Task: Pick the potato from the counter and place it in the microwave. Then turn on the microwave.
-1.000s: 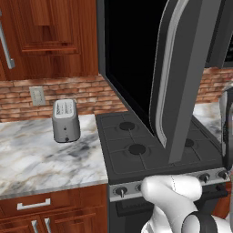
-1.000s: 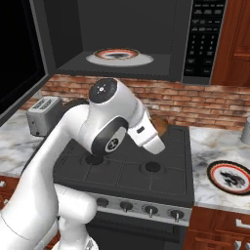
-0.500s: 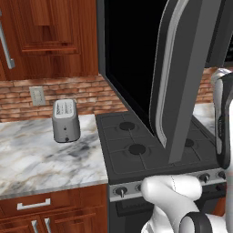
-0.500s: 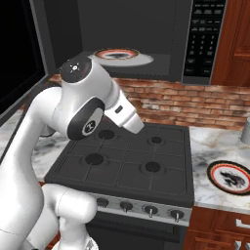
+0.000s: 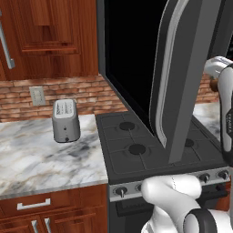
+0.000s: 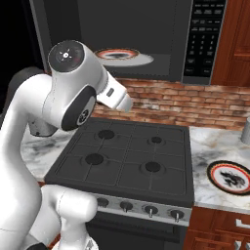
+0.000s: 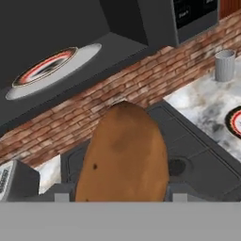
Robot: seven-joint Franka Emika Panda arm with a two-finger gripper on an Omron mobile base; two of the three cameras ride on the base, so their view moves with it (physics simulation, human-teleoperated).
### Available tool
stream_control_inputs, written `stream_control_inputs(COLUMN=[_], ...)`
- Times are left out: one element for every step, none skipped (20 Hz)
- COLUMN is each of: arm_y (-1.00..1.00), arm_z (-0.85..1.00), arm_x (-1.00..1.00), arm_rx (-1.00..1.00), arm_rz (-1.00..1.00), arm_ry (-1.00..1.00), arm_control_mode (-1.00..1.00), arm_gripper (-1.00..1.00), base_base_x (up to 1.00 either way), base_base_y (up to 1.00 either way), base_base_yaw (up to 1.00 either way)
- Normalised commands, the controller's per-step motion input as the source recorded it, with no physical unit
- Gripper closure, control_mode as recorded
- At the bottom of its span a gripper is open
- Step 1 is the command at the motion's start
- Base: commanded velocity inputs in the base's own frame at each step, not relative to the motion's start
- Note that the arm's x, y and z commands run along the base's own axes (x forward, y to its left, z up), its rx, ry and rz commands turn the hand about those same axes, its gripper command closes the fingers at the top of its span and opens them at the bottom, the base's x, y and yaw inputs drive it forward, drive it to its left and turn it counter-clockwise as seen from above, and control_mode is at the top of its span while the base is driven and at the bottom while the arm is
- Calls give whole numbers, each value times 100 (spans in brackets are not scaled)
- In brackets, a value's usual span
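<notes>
In the hand view my gripper (image 7: 121,195) is shut on the brown potato (image 7: 123,155), which stands between the two fingertips (image 7: 61,194). Up and to the left of it in that view is the open microwave (image 7: 56,28), with a round turntable plate (image 7: 52,66) inside. The right base view shows the microwave (image 6: 202,34) above the stove, its cavity open, and my white arm (image 6: 78,88) raised in front of it. The microwave door (image 5: 182,82) is swung out wide in the left base view. The marble counter (image 5: 41,154) lies on both sides of the stove.
A black gas stovetop (image 6: 132,156) sits below the microwave. A silver toaster (image 5: 66,120) stands on the left counter. On the right counter (image 6: 215,146) lie a patterned plate (image 6: 229,177) and a grey cup (image 7: 225,65). The open door juts over the stove.
The arm has lifted, its elbow swinging left and up in the right base view. The potato end seen beside the wrist a second ago is now hidden there. The wrist has entered the left base view.
</notes>
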Motion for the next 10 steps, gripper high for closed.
stream_control_inputs(arm_y=[41,38,29,29,26,30,29,29,26,26], arm_z=[37,36,36,35,32,32,29,32,33,35], arm_x=[20,27,36,39,48,46,46,44,46,46], arm_rx=[-3,-3,-3,-3,-3,-3,-4,-4,-4,-5], arm_rz=[16,15,14,14,13,13,13,12,12,11], arm_ry=[-21,-23,-23,-22,-23,-22,-21,-20,-19,-18], arm_control_mode=[-100,-100,-100,-100,-100,-100,-100,-100,-100,-100], arm_gripper=[100,100,100,100,100,100,100,100,100,100], base_base_x=[0,0,0,0,0,0,0,0,0,0], base_base_y=[0,0,0,0,0,0,0,0,0,0], base_base_yaw=[0,0,0,0,0,0,0,0,0,0])
